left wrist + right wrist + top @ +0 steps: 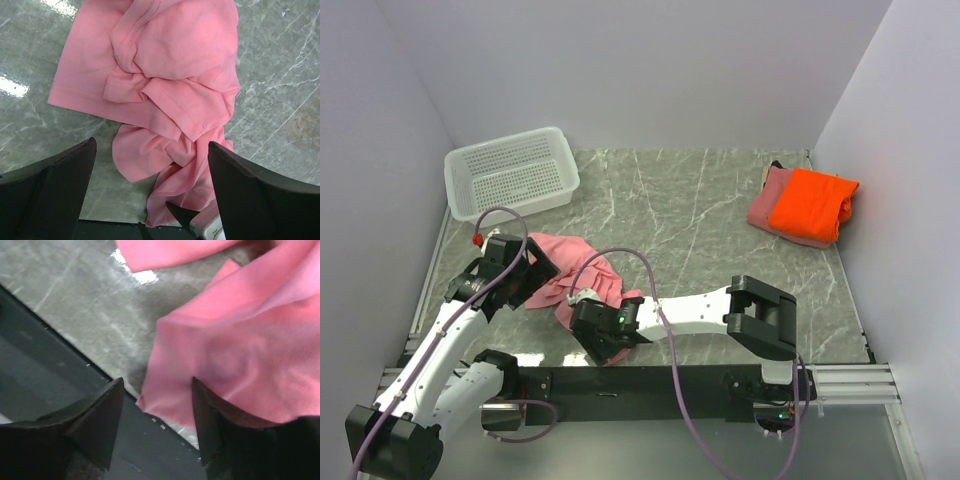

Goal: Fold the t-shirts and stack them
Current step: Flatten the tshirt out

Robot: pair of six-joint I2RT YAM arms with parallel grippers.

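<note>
The light pink t-shirt (582,282) lies crumpled on the marble table at the near left. It partly fills the left wrist view (170,75) and the right wrist view (235,340). My left gripper (532,272) hovers open over the shirt's left part, its jaws (151,145) wide apart with bunched cloth below. My right gripper (605,340) is partly open and closing at the shirt's near corner by the table's front edge; the pink corner lies between its jaws (157,385). The bright orange shirt (810,203) lies folded on the folded dusty rose shirt (765,207) at the far right.
A white perforated basket (510,172) stands at the far left corner. The black front rail (50,370) runs just below the shirt's corner. Grey walls close in the left, back and right sides. The right gripper's tip shows in the left wrist view (187,217).
</note>
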